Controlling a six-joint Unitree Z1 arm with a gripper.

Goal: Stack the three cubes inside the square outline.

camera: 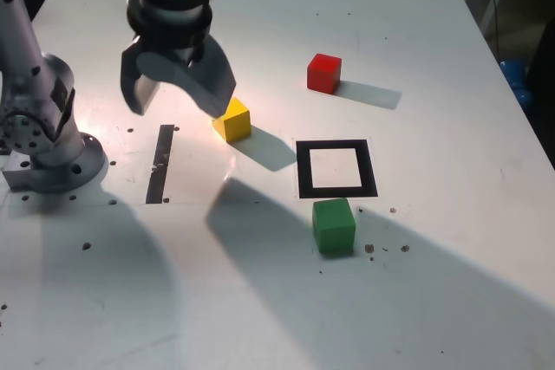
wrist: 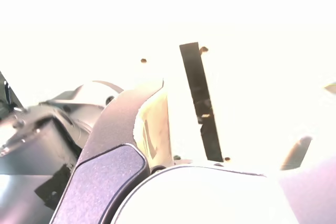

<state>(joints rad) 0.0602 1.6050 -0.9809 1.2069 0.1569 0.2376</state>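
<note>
The claw [camera: 180, 100] hangs over the surface [camera: 434, 240] at the exterior view's left with its fingers apart and nothing between them, and the yellow cube [camera: 232, 120] sits just beside its right-hand finger as that view shows it, partly overlapped by it. The red cube [camera: 324, 74] lies well to the exterior view's right of the claw, on the far side of the black square outline [camera: 371, 169]; the green cube [camera: 334, 227] is right and nearer, just off the outline's near edge.
</note>
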